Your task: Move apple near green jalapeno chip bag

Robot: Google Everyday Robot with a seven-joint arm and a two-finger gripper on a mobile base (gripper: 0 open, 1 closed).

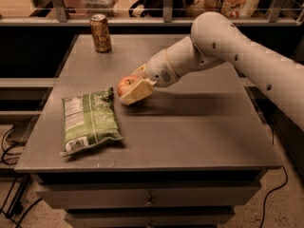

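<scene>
The apple (pixel 125 84), small, red with a yellowish patch, is between the fingers (pixel 137 93) of my gripper (pixel 131 87), low over the grey table (pixel 190 127). The gripper is opening around the apple, just right of the upper right corner of the green jalapeno chip bag (pixel 88 121). The bag lies flat at the table's front left, its white nutrition label toward the left. My white arm reaches in from the right.
A gold soda can (pixel 100 33) stands at the table's back left. A rail and shelf with bags run behind the table. Drawers sit under the table front. Cables lie on the floor at left.
</scene>
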